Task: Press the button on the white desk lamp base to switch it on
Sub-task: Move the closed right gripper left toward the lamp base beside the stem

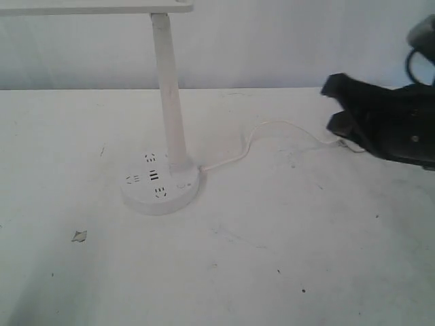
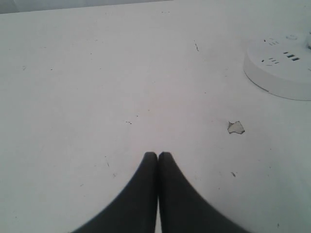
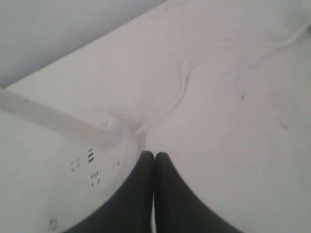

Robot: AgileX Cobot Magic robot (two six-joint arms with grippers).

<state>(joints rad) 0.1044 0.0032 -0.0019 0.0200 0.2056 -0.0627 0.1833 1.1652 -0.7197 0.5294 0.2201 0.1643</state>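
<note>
- Plainly, the right gripper (image 3: pixel 154 156) has its jaws pressed together. I judge this is meant to give one blunt tip for poking rather than for grasping.
- Its tip points toward the white desk lamp base (image 1: pixel 146 204), yet the exterior view shows it off to the right, well apart from the base.
- The button (image 1: pixel 182 185), only a faint mark, sits in the base top just beside the stem (image 1: pixel 170 102), on the side nearer that arm. That is probably why the right arm takes the press.
- The left gripper (image 2: pixel 158 155), jaws likewise together, hangs over bare worktop (image 2: pixel 73 97) near a small scrap (image 2: pixel 235 127), apparently kept clear of the job.
</note>
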